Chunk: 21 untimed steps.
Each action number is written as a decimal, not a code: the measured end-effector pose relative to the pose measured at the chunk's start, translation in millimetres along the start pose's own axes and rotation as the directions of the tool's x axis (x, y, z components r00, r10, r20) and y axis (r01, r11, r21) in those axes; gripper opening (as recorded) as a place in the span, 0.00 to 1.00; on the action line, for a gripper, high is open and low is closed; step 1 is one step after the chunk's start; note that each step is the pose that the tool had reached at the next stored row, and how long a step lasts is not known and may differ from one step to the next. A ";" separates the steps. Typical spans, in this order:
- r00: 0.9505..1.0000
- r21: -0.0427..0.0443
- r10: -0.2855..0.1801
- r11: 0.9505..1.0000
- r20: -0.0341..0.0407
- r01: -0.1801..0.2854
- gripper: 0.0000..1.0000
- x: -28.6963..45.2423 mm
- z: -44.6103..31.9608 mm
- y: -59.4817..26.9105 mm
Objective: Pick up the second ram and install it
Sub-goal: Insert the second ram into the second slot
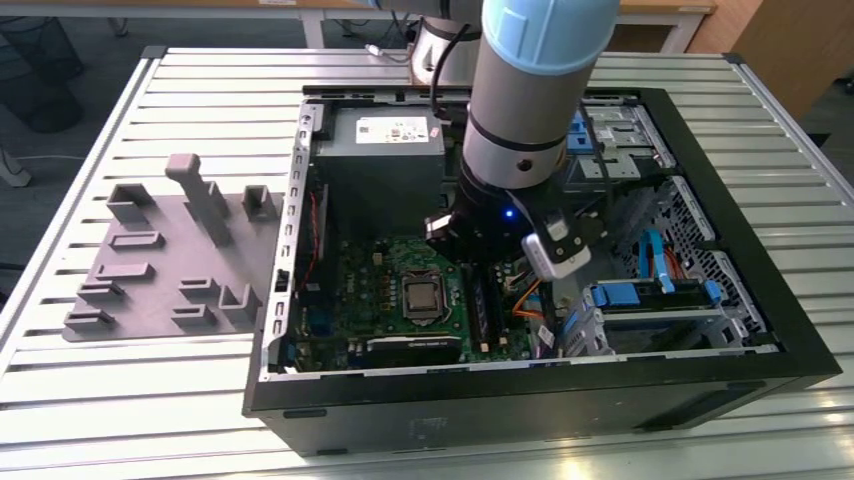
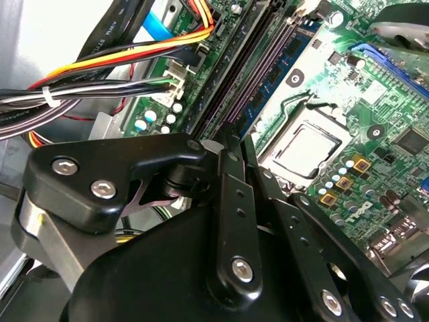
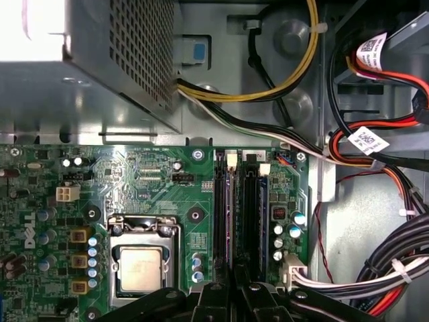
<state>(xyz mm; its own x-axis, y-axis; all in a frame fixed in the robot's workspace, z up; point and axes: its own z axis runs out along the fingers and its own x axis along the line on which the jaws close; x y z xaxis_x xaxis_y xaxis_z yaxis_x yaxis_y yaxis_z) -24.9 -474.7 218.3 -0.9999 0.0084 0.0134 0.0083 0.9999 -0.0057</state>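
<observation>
Arm, pale blue and silver cylinder, reaches down into open black steel PC case (image 1: 747,330), which sits on ribbed metal table (image 1: 134,400). Gripper (image 3: 236,285) of matte black linkage bars with silver screws hangs low over the memory slots on green motherboard (image 3: 144,181); in the second wrist view the gripper (image 2: 231,144) has its fingers drawn close together, tips right at the slot rows. Cannot tell whether anything is pinched between them.

Second ram (image 3: 263,211): thin dark-blue stick standing on edge in a slot, just beside the long black empty-looking slots (image 3: 220,208), parallel to them. In the second wrist view the ram (image 2: 281,64) shows as a narrow blue strip with small black chips, running away from the fingertips. Gripper sits over its near end; contact not clear.

Square CPU (image 3: 139,268), dull metal lid in shiny frame, sits near the slots. Perforated grey power supply box (image 3: 127,60) above the board. Bundled yellow, red and black cables (image 3: 395,268) run alongside. Grey plastic fixture tray (image 1: 167,260) with blocky pegs lies on the table at the exterior view's left of the case.
</observation>
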 end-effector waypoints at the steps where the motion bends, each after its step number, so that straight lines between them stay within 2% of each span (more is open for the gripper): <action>1: 1.000 0.000 0.000 1.000 0.000 0.000 0.14 0.0 0.5 0.0; 9: 1.000 0.001 0.002 1.000 0.000 -0.002 0.14 -0.1 3.6 0.0; 21: 1.000 0.000 0.002 1.000 0.000 -0.002 0.14 -0.1 4.1 0.0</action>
<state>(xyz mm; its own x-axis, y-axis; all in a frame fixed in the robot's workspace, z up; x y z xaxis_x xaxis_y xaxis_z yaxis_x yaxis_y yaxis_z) -24.9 -474.7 214.3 -0.9999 0.0103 0.0134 0.0102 0.9999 -0.0059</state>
